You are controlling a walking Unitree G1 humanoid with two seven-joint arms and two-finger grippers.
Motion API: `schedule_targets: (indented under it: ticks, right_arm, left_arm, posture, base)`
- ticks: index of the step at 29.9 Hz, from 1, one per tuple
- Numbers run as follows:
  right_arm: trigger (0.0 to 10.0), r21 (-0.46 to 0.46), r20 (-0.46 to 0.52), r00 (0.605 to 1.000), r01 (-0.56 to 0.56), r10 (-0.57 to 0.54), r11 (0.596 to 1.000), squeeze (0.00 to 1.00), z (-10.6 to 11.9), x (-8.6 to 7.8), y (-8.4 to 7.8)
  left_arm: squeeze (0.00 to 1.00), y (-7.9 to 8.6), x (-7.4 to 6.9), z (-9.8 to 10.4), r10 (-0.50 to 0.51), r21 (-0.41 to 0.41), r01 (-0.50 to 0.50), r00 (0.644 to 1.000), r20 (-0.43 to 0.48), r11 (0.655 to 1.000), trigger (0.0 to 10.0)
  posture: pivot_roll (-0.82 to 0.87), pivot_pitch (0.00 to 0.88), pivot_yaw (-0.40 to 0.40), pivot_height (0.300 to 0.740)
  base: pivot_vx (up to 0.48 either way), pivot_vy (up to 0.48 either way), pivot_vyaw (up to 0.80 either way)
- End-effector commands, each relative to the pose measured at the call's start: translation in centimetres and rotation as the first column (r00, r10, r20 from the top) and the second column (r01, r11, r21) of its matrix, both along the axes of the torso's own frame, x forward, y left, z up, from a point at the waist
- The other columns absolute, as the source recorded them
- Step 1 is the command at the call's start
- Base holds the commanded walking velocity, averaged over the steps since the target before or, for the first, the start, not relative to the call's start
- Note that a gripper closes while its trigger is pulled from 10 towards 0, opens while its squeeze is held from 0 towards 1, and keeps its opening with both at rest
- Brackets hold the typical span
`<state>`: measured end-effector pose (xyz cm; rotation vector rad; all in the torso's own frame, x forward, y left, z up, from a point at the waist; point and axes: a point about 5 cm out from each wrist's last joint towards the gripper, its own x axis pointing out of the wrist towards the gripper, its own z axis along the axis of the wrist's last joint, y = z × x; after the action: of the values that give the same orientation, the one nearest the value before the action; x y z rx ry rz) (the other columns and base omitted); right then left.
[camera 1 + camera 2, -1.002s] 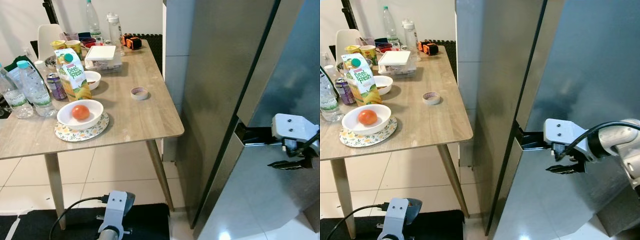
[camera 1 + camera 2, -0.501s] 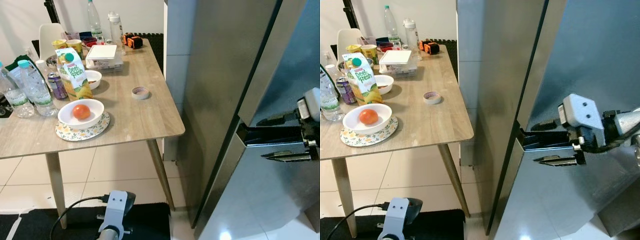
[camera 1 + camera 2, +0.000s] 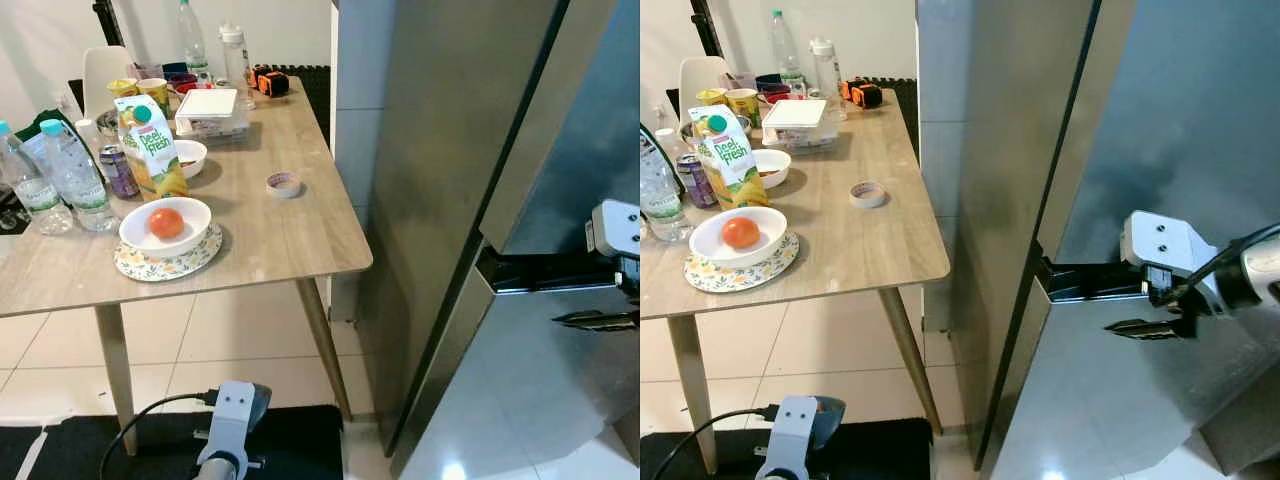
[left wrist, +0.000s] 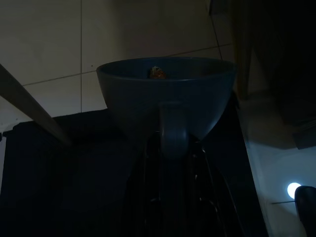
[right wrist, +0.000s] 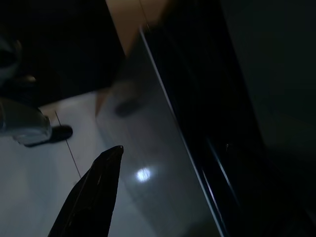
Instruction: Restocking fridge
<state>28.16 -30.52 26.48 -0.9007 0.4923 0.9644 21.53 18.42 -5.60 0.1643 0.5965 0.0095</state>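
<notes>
The steel fridge [image 3: 1020, 150] stands on the right, with a dark handle gap [image 3: 1080, 282] between its upper and lower doors. My right gripper [image 3: 1140, 300] is at that gap and open. Its lower finger [image 3: 1145, 326] lies on the lower door [image 5: 163, 163], and the upper one is in the dark gap. My left arm [image 3: 230, 420] hangs low. In the dark left wrist view, the left gripper [image 4: 173, 123] seems shut on the handle of a dark blue cup [image 4: 128, 94] with something orange inside.
A wooden table [image 3: 260, 235] on the left carries a juice carton [image 3: 150, 150], a white bowl with a tomato [image 3: 165, 222], water bottles [image 3: 70, 175], a tape roll [image 3: 284, 184] and a lidded box [image 3: 210, 110]. A black mat [image 3: 300, 440] lies on the tiled floor.
My right gripper has slid a little to the right along the door gap. Only its lower finger shows now, where both spread fingers showed half a second ago.
</notes>
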Motion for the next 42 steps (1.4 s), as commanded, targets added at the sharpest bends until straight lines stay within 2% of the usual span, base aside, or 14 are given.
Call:
schedule_targets:
  ticks: [1,7,11,17,24,26,28,32,36,39,42]
  right_arm:
    - [10.0,-0.022,0.001,1.0,0.026,-0.026,0.999,0.0,0.1,-0.1,-0.4]
    - [10.0,-0.048,-0.024,0.999,0.039,-0.04,0.998,0.0,-0.5,-0.2,-0.6]
    - [10.0,-0.072,-0.089,0.996,-0.011,0.005,0.997,0.0,-1.7,-0.4,0.2]
    - [10.0,-0.106,-0.129,0.991,-0.057,0.043,0.993,0.0,-2.0,-0.7,0.4]
    - [10.0,-0.102,-0.165,0.984,-0.086,0.068,0.991,0.0,-2.4,-1.4,0.6]
    - [10.0,-0.083,-0.2,0.974,-0.122,0.103,0.989,0.0,-2.6,-2.4,0.9]
    - [10.0,-0.083,-0.2,0.974,-0.122,0.103,0.989,0.0,-2.6,-2.4,0.9]
    - [10.0,-0.062,-0.225,0.965,-0.15,0.133,0.987,0.0,-2.0,-3.9,0.9]
    - [10.0,-0.065,-0.228,0.965,-0.146,0.128,0.987,0.0,-1.8,-4.2,0.8]
    - [10.0,-0.034,-0.186,0.976,-0.117,0.109,0.993,0.0,-0.9,-4.8,0.4]
    - [10.0,0.076,-0.089,0.983,-0.153,0.159,0.985,0.0,0.8,-5.5,1.3]
  left_arm:
    - [0.0,-0.1,0.0,0.0,-0.01,0.002,0.01,1.0,-0.004,1.0,10.0]
    - [0.0,-0.1,0.0,0.0,-0.013,0.002,0.013,1.0,-0.003,1.0,10.0]
    - [0.0,-0.2,0.0,0.0,-0.013,-0.001,0.013,1.0,-0.002,1.0,10.0]
    - [0.0,-0.4,0.0,0.0,-0.013,-0.006,0.013,1.0,-0.003,1.0,10.0]
    - [0.0,-0.5,0.0,-0.1,-0.015,-0.009,0.015,1.0,-0.006,1.0,10.0]
    - [0.0,-0.5,0.0,-0.1,-0.018,-0.008,0.018,1.0,-0.008,1.0,10.0]
    - [0.0,-0.5,0.0,-0.1,-0.018,-0.008,0.018,1.0,-0.008,1.0,10.0]
    - [0.0,-0.4,0.1,0.0,-0.023,-0.005,0.023,1.0,-0.008,1.0,10.0]
    - [0.0,-0.4,0.1,0.0,-0.025,-0.005,0.025,1.0,-0.009,1.0,10.0]
    - [0.0,-0.4,0.2,0.0,-0.035,-0.003,0.035,0.999,-0.011,0.999,10.0]
    - [0.0,-0.6,0.3,0.1,-0.046,-0.005,0.046,0.999,-0.01,0.999,10.0]
  posture:
    - [-0.16,0.0,0.002,0.74]
    - [-0.16,0.0,0.001,0.74]
    - [-0.16,0.0,0.001,0.74]
    - [-0.17,0.0,-0.004,0.74]
    - [-0.18,0.0,-0.006,0.74]
    - [-0.19,0.0,0.001,0.74]
    - [-0.19,0.0,0.001,0.74]
    - [-0.2,0.0,0.005,0.74]
    - [-0.2,0.0,0.012,0.74]
    - [-0.21,0.0,0.023,0.74]
    - [-0.22,0.0,0.03,0.74]
  base:
    - [0.0,0.0,0.0]
    - [0.0,0.0,0.0]
    - [0.0,0.0,0.0]
    - [0.0,0.0,0.0]
    - [0.0,0.0,0.0]
    - [0.0,0.0,0.0]
    - [0.0,0.0,0.0]
    - [0.0,0.0,0.0]
    - [0.0,0.0,0.0]
    - [0.0,0.0,0.0]
    - [0.0,0.0,0.0]
